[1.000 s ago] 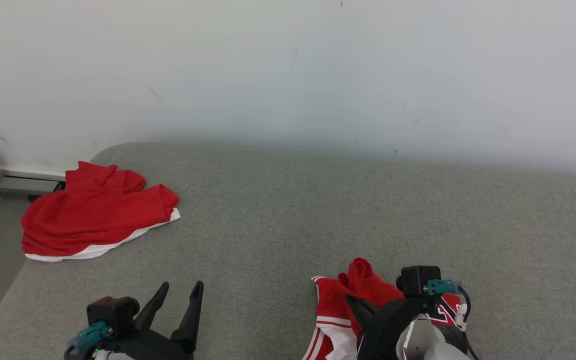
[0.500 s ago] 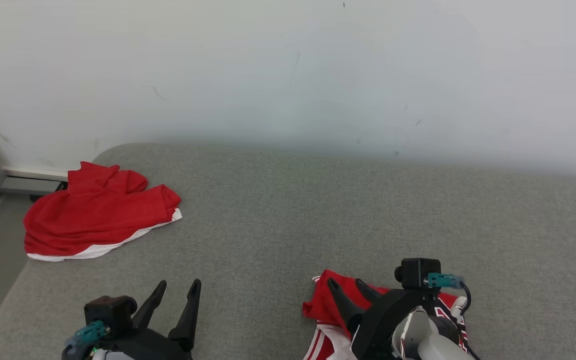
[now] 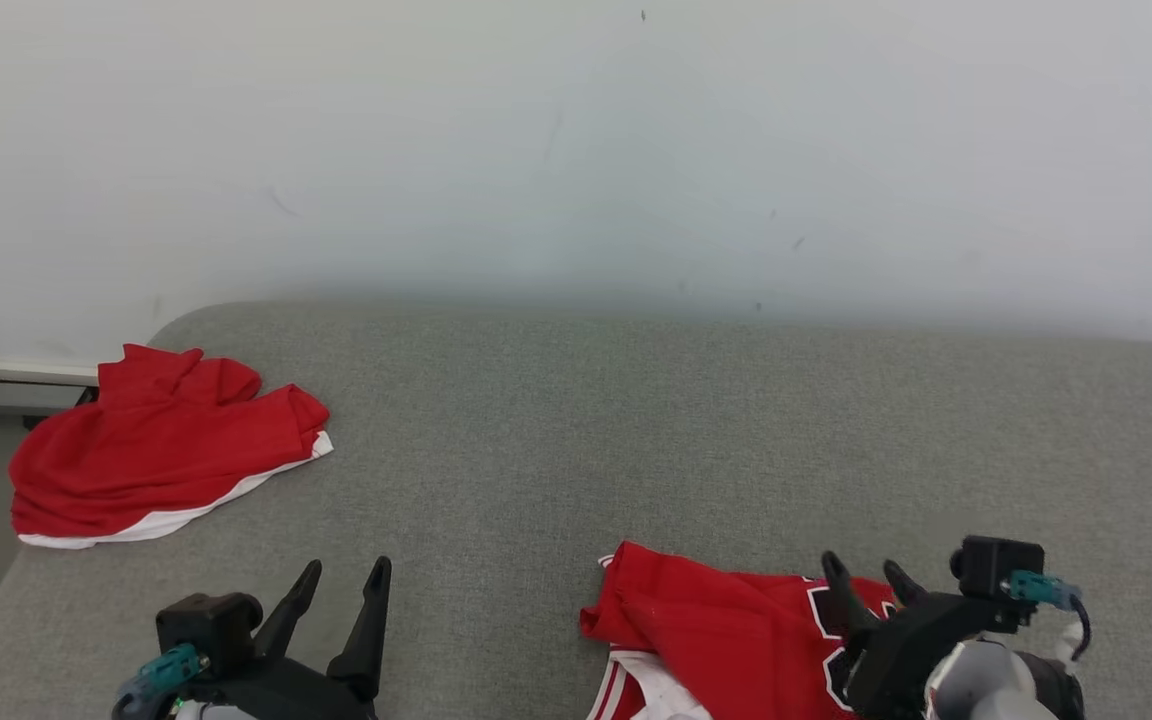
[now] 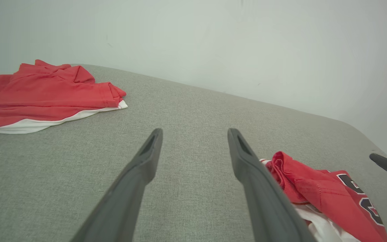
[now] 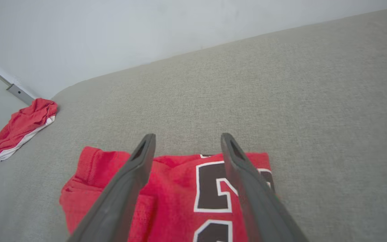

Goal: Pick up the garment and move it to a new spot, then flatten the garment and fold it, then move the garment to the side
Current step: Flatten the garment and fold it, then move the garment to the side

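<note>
Right tool (image 3: 858,566) wide now, jersey (image 3: 706,620) free (and flatter).

Bright, even, diffuse light with no glare. In the head view the white wall (image 3: 576,150) turns hazy where it meets the grey fabric surface (image 3: 536,430). Shadows are faint. In the wrist views the tool fingers (image 4: 129,188) soften and widen toward the bottom edge.

Large black characters (image 5: 210,183) edged in white stood on the red garment (image 5: 176,188), seemingly numerals, but too much was hidden to read any but a 2.
</note>
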Tool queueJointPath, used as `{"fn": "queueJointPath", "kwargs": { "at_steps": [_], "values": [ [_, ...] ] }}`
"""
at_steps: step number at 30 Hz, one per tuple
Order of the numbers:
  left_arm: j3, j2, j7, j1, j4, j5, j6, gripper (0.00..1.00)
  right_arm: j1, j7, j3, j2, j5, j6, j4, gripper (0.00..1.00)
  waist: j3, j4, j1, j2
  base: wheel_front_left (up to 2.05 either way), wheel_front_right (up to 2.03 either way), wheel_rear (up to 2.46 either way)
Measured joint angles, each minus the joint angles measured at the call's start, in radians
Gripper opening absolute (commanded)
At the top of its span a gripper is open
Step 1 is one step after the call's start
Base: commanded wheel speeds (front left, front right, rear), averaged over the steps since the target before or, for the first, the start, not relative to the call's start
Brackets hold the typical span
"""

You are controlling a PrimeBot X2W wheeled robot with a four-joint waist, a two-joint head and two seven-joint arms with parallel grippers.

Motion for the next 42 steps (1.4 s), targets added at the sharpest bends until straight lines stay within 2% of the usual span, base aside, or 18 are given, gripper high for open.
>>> {"fn": "queueJointPath", "kwargs": {
  "at_steps": [6, 11, 19, 22, 27, 42],
  "values": [
    [-0.002, 0.0, 0.0, 0.0, -0.002, 0.0, 0.0, 1.0, 0.066, 0.027, -0.078, -0.031, -0.031, 0.0, 0.038, 1.0, -0.003, -0.01, 0.0, 0.0, 0.0, 0.0, 0.0],
    [-0.005, 0.0, 0.0, 0.0, -0.004, 0.0, 0.0, 1.0, 0.095, 0.067, -0.115, -0.028, -0.044, 0.0, 0.06, 1.0, -0.005, -0.014, 0.0, 0.0, 0.0, 0.0, 0.0],
    [-0.012, 0.0, 0.0, 0.0, -0.004, 0.002, 0.0, 1.0, 0.096, 0.171, -0.118, -0.011, -0.057, 0.0, 0.072, 1.0, -0.007, -0.013, 0.0, 0.0, 0.0, 0.0, 0.0],
    [-0.016, -0.001, 0.002, 0.0, -0.004, 0.002, 0.0, 1.0, 0.106, 0.255, -0.099, -0.012, -0.075, 0.0, 0.075, 1.0, -0.009, -0.009, 0.0, 0.0, 0.0, 0.0, 0.0],
    [-0.017, -0.001, 0.002, 0.0, -0.005, 0.002, 0.0, 1.0, 0.116, 0.335, -0.099, -0.013, -0.097, 0.0, 0.078, 1.0, -0.011, -0.003, 0.0, 0.0, 0.0, 0.0, 0.0],
    [-0.018, 0.004, 0.009, 0.01, -0.016, 0.002, 0.0, 1.0, 0.1, 0.444, -0.2, 0.014, -0.168, 0.0, 0.085, 1.0, -0.004, 0.01, 0.0, 0.0, 0.0, 0.0, 0.0]
  ]
}}
